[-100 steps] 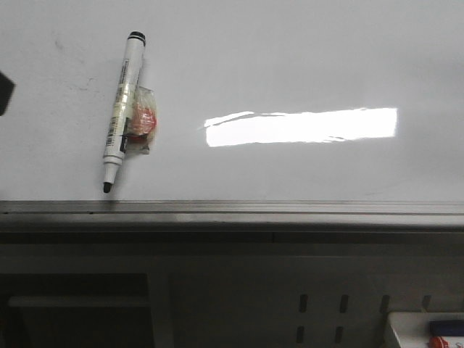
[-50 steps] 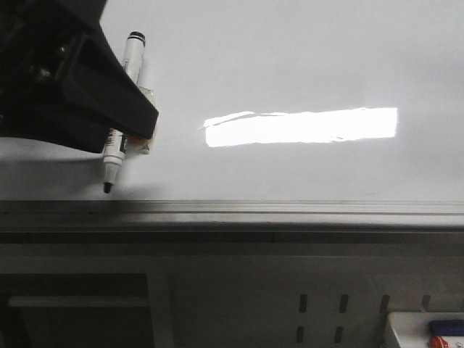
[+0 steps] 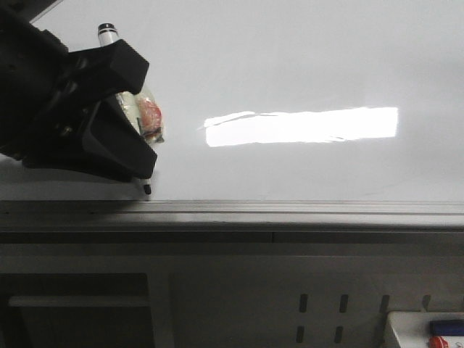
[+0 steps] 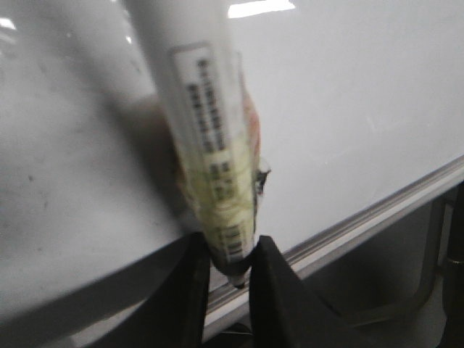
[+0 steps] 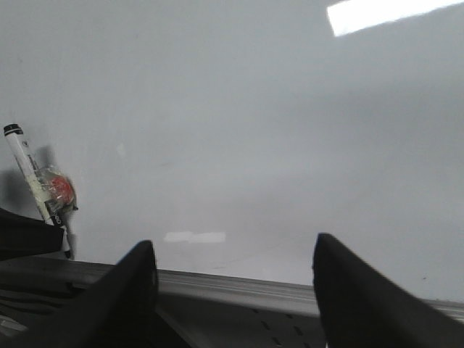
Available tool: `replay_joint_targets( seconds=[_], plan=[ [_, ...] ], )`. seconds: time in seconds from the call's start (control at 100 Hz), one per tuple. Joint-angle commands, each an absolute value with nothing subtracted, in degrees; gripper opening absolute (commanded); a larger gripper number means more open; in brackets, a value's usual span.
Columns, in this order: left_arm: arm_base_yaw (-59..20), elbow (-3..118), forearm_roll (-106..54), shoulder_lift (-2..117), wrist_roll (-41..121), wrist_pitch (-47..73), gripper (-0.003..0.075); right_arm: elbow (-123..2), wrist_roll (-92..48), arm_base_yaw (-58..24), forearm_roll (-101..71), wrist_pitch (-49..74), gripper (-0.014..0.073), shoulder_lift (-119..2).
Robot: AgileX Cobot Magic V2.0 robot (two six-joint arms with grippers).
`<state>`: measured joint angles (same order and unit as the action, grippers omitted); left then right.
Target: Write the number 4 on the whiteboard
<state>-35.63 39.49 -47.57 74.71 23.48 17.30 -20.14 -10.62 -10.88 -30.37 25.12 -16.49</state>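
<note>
The whiteboard (image 3: 304,65) is glossy white with a grey rail (image 3: 290,210) along its near edge. My left gripper (image 3: 139,172) sits over the board's near left part, shut on a white marker (image 3: 107,32). The marker's dark tip (image 3: 147,189) pokes out just above the rail. In the left wrist view the marker (image 4: 210,130) runs between the two black fingers of the gripper (image 4: 230,252); a taped red lump (image 3: 149,116) clings to its barrel. My right gripper (image 5: 233,245) is open and holds nothing, near the rail. The number 4 does not show in any view.
A bright rectangular glare (image 3: 301,127) lies on the middle of the board. Below the rail is a grey frame with slots (image 3: 319,304). A white box (image 3: 424,330) with red and blue items sits at the lower right.
The marker lay alone on the board a second ago. My left gripper came in from the left and closed on it. The marker now leans the other way, its tip further right.
</note>
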Motion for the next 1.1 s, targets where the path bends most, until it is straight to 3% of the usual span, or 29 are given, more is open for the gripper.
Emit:
replay_joint_targets(
  seconds=[0.0, 0.15, 0.27, 0.38, 0.5, 0.71, 1.09],
  plan=[
    [-35.84, 41.22, -50.03, 73.69, 22.91, 11.9, -0.002, -22.31, -11.44, -10.72, -30.84, 21.2, 0.0418, -17.43],
    [-36.37, 42.29, -51.13, 72.17, 23.69, 15.38, -0.002, -23.77, -12.16, -10.94, -31.79, 23.3, 0.0416, -17.43],
    [-39.86, 45.35, -47.83, 68.37, 33.53, 20.79, -0.002, -29.47, -24.84, -13.42, -34.48, 28.18, 0.0416, -17.43],
    [-44.53, 50.01, -38.75, 65.42, 42.82, 28.55, -0.002, -35.59, -40.14, -18.34, -38.5, 34.58, 0.0416, -20.1],
    [-50.23, 54.86, -21.89, 64.74, 45.32, 36.63, -0.002, -42.19, -47.76, -25.74, -38.65, 41.15, 0.0416, -26.23],
    [-59.19, 56.51, 0.65, 64.84, 45.32, 41.45, -0.002, -48.27, -52.08, -37.62, -37.16, 42.77, 0.0418, -36.44],
    [-60.47, 56.51, 1.63, 64.84, 45.22, 41.56, -0.002, -52.39, -52.08, -47.08, -36.6, 36.62, 0.0419, -51.91]
  ],
)
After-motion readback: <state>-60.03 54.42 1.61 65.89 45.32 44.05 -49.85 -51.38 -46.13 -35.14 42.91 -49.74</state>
